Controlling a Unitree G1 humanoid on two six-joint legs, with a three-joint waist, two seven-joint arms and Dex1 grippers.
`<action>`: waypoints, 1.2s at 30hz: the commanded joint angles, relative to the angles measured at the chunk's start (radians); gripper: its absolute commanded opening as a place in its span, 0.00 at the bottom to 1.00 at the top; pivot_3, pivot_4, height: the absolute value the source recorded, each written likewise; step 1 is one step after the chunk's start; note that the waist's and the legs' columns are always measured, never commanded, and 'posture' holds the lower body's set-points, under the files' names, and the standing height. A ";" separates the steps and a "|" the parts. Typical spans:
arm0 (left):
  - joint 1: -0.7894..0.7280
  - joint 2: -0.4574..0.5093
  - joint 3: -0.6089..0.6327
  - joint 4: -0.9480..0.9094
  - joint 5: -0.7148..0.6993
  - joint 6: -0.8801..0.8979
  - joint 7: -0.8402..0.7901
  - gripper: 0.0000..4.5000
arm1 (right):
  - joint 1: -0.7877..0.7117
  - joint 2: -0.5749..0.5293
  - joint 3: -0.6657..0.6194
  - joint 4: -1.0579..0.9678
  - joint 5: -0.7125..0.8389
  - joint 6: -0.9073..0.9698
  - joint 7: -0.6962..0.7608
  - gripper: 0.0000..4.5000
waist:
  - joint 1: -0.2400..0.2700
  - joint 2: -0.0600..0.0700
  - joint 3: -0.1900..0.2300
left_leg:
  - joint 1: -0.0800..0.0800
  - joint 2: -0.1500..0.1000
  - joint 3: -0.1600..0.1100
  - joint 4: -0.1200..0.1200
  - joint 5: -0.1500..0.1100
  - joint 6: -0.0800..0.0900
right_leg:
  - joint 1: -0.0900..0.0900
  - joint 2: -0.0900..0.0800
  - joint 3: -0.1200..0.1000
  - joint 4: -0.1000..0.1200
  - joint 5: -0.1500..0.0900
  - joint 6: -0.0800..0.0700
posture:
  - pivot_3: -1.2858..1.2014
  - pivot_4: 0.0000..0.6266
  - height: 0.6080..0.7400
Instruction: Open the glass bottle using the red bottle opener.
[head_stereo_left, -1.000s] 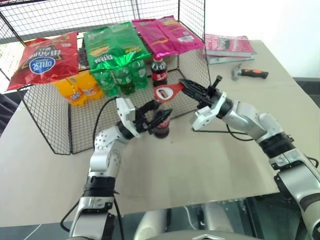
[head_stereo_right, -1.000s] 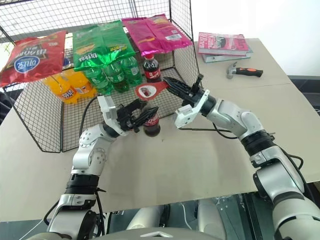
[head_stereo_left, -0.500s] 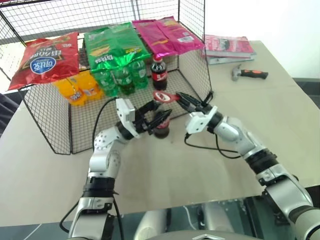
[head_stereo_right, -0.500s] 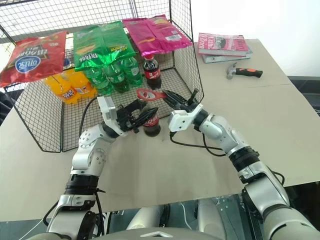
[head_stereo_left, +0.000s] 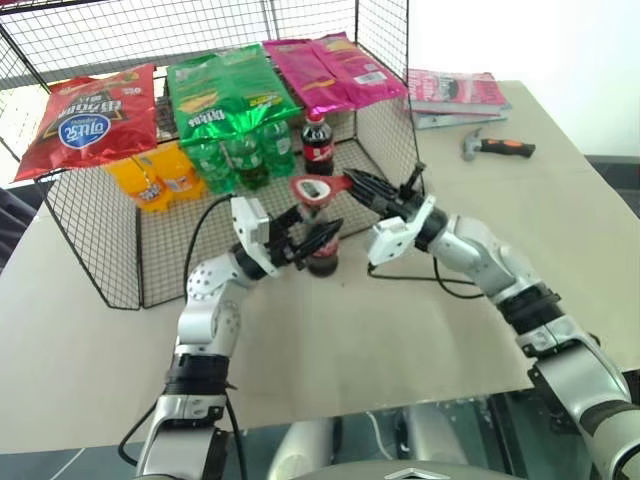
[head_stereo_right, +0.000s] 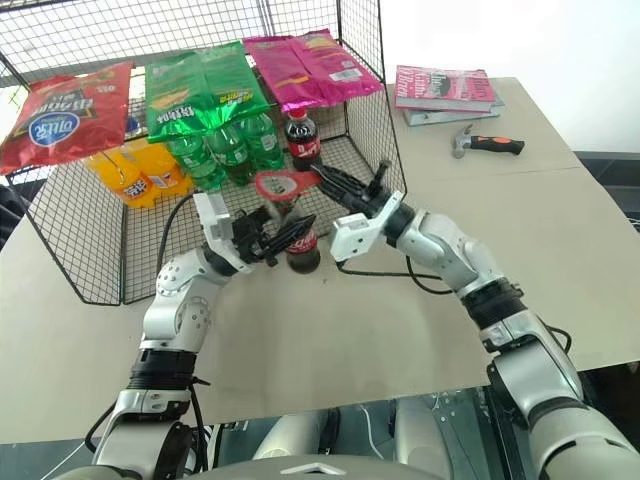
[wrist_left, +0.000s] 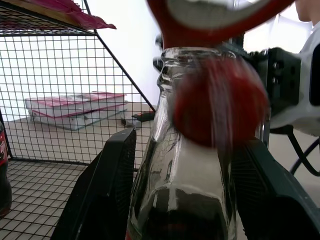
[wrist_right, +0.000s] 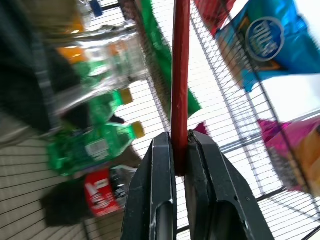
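Glass bottle (head_stereo_left: 322, 250): one, upright on table (head_stereo_left: 400, 320) near wire rack's (head_stereo_left: 390, 130) front, left gripper (head_stereo_left: 305, 238) clamped around body. Red bottle opener (head_stereo_left: 318, 188): one, pinched tight in right gripper (head_stereo_left: 362, 186), ring head at bottle's top. Chip bags: one red (head_stereo_left: 88, 112), one green (head_stereo_left: 225, 90), one pink (head_stereo_left: 330, 65); writing unreadable. Cola bottle, red cap (head_stereo_left: 317, 143): one. Hammer (head_stereo_left: 498, 147): one, far right. Books (head_stereo_left: 455, 95): stack.

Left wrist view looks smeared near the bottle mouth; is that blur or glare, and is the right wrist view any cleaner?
Left wrist view: motion blur on a red blob beside the slim clear glass bottle; bright backlight behind. Right wrist view: flat red bottle opener sharp in the right claw, background drinks smeared.
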 joint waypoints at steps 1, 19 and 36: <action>0.003 -0.002 -0.011 -0.007 0.004 0.001 -0.005 0.48 | -0.031 -0.020 -0.049 -0.031 0.000 -0.018 -0.046 0.00 | 0.000 0.000 0.000 | 0.000 0.000 0.000 0.000 0.000 0.000 | 0.000 0.000 0.000 0.000 0.000 0.000 | 0.52 0.24 1.00; -0.004 -0.003 0.002 -0.006 0.003 0.001 0.017 0.70 | -0.009 -0.008 -0.057 0.004 0.029 -0.005 -0.056 0.00 | -0.002 0.000 0.000 | 0.000 0.000 0.000 0.000 0.000 0.000 | 0.000 0.000 0.000 0.000 0.000 0.000 | 0.52 0.24 1.00; 0.058 0.038 0.003 -0.082 0.003 0.017 0.010 0.99 | 0.023 -0.003 -0.060 0.012 0.082 0.001 -0.033 0.00 | -0.004 0.000 0.000 | 0.000 0.000 0.000 -0.001 0.000 0.000 | 0.000 0.000 0.000 0.000 0.000 0.000 | 0.52 0.24 1.00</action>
